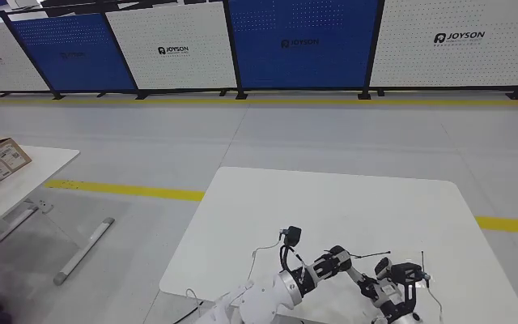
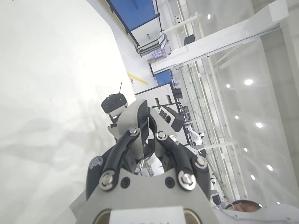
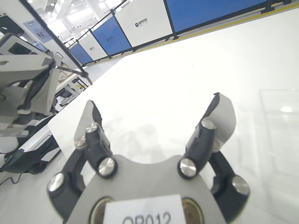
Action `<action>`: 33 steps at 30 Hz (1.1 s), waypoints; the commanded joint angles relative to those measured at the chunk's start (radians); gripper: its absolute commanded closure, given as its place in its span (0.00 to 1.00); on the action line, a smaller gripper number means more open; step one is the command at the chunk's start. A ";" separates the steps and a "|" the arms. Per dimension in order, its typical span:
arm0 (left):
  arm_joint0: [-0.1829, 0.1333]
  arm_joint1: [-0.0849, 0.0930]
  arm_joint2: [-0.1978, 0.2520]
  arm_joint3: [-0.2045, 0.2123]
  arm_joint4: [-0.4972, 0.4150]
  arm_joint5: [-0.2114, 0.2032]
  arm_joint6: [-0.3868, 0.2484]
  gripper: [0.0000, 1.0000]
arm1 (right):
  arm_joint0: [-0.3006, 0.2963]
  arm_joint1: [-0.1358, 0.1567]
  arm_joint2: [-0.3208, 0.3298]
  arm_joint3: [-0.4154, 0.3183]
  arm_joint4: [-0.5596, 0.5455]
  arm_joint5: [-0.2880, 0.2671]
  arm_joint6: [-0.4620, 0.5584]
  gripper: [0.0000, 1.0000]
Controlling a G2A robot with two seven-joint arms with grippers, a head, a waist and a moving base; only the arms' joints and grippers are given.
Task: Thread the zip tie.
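A thin black zip tie (image 3: 84,73) is held up off the white table (image 1: 324,202) by my left gripper (image 3: 52,66), which is shut on one end of it. In the right wrist view its long strap runs away slantwise past a small head; I cannot tell whether it passes through the head. In the top view the tie (image 1: 372,255) shows as a fine line between the two grippers at the table's near edge. From the left wrist camera, my left gripper (image 2: 146,108) has its fingers pressed together. My right gripper (image 3: 155,100) is close beside it, open over bare table with nothing held, also in the top view (image 1: 403,271).
A clear flat sheet (image 3: 280,129) lies on the table near my right gripper. The table's left edge (image 1: 190,235) drops to the floor. A second table with a cardboard box (image 1: 12,158) stands far left. Blue and white panels (image 1: 303,44) close off the back.
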 commanded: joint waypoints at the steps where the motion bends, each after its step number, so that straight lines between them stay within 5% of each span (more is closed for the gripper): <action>1: 0.000 0.000 0.000 0.000 0.000 0.000 0.000 1.00 | 0.001 -0.001 -0.001 -0.001 0.006 -0.003 -0.002 0.00; 6: -0.003 -0.002 0.008 0.004 0.009 0.005 0.020 1.00 | 0.001 0.000 0.000 0.004 0.010 -0.041 -0.006 0.02; 7: -0.007 -0.003 0.010 0.007 0.011 0.010 0.025 1.00 | 0.002 0.000 0.000 0.005 0.008 -0.042 -0.007 0.55; 8: -0.009 -0.004 0.012 0.009 0.011 0.014 0.029 1.00 | 0.003 0.000 -0.001 0.006 0.007 -0.043 -0.008 0.74; 10: -0.014 -0.005 0.016 0.012 0.013 0.019 0.034 1.00 | 0.005 0.000 -0.002 0.009 0.008 -0.045 -0.007 0.69; 16: -0.022 -0.009 0.028 0.018 0.019 0.025 0.043 1.00 | 0.008 -0.001 -0.001 0.015 0.026 -0.068 -0.005 0.86; 26: -0.033 -0.013 0.047 0.033 0.026 0.034 0.038 1.00 | 0.019 -0.003 -0.008 0.023 0.046 -0.102 -0.011 0.86; 33: -0.044 -0.017 0.057 0.049 0.021 0.037 0.046 1.00 | 0.020 -0.002 -0.014 0.018 0.051 -0.106 -0.001 0.75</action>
